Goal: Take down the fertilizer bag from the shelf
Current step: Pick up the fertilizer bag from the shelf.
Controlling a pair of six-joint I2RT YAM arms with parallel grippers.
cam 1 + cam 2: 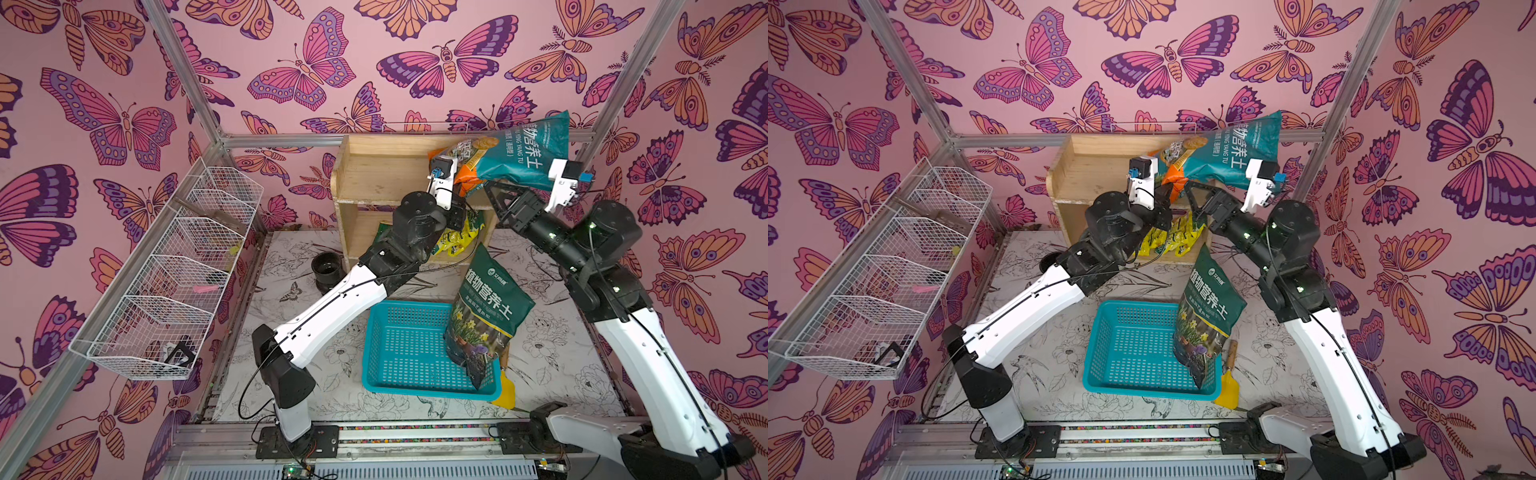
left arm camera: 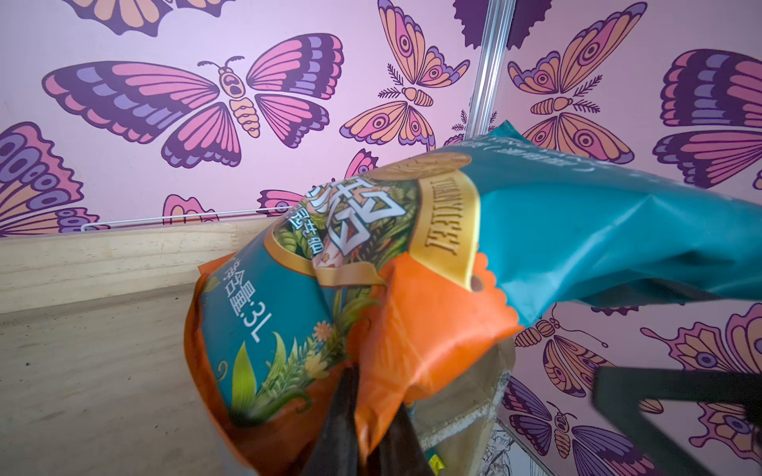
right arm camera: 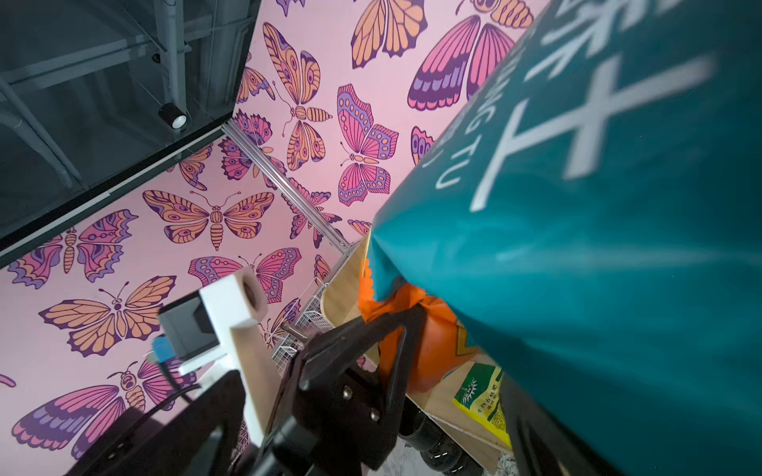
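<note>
— Top views: fertilizer bag [image 1: 469, 151] on the top tier of the wooden shelf [image 1: 374, 166], right end; not down yet.
— Pincers?
— Left gripper [image 2: 367, 416] clamped on its orange edge; right gripper [image 3: 462, 358] spread wide under the teal soil bag [image 1: 528, 153], apparently empty.
— Direction?
— Long axis probably left-to-right, orange edge left. Remaining: pull out, lower.

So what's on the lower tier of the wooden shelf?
Yellow packets lie on the lower tier of the wooden shelf. The left arm covers much of that tier in both top views; what lies behind it cannot be seen.
</note>
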